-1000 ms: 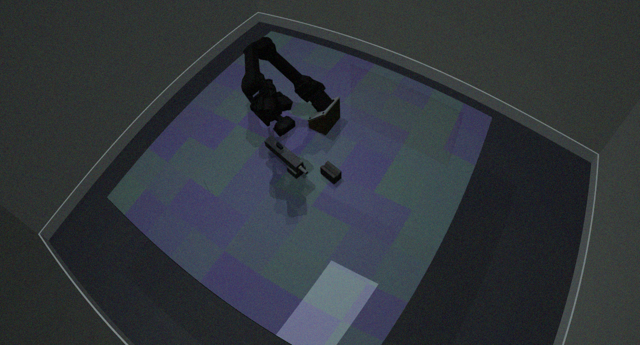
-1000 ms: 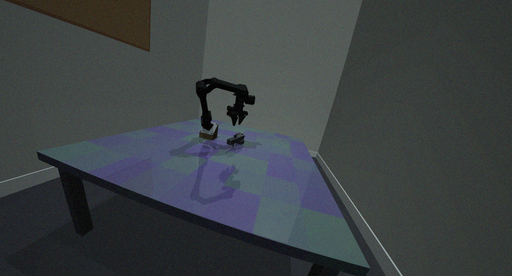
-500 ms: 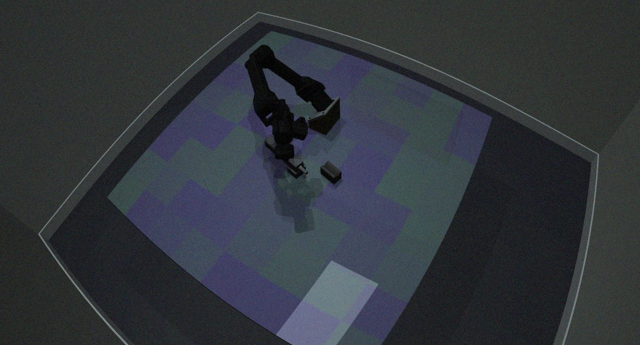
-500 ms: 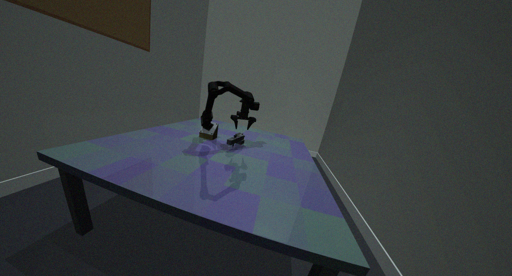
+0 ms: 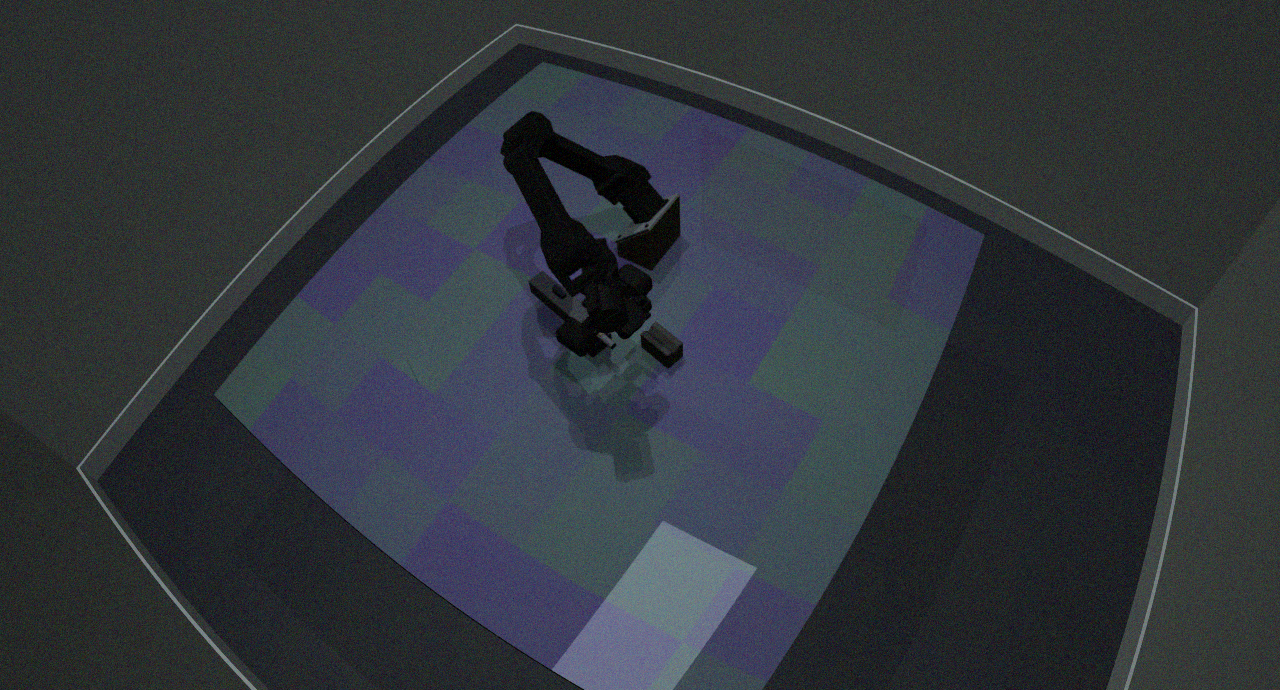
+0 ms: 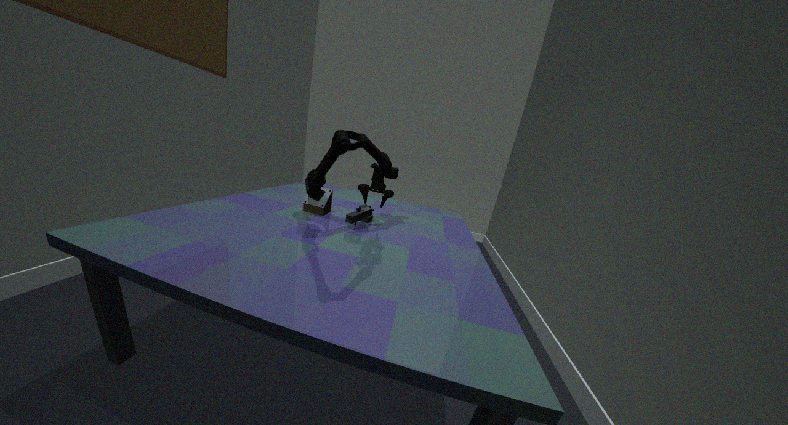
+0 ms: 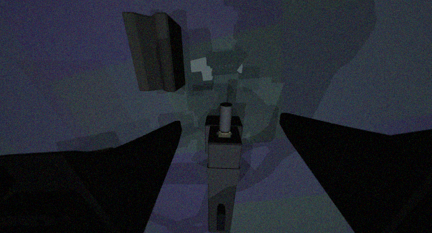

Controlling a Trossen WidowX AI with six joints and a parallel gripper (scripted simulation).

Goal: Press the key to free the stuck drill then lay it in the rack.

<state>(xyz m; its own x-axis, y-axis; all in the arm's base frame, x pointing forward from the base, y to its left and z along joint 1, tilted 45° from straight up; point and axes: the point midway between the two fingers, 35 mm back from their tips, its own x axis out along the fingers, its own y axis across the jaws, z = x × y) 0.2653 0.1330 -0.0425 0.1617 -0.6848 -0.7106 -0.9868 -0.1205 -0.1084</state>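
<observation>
The claw (image 5: 617, 341) (image 6: 373, 204) (image 7: 229, 121) stands wide open, holding nothing. The drill (image 5: 607, 339) (image 7: 225, 119) projects from the housing (image 5: 547, 294) (image 6: 359, 215) (image 7: 224, 155), apart from the rack (image 5: 661, 342) (image 7: 156, 52).

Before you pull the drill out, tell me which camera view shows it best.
The wrist view: the drill appears partly outside its holder, as a pale upright cylinder. The top view shows only a small pale piece beside the arm; in the exterior view I cannot make it out.
</observation>
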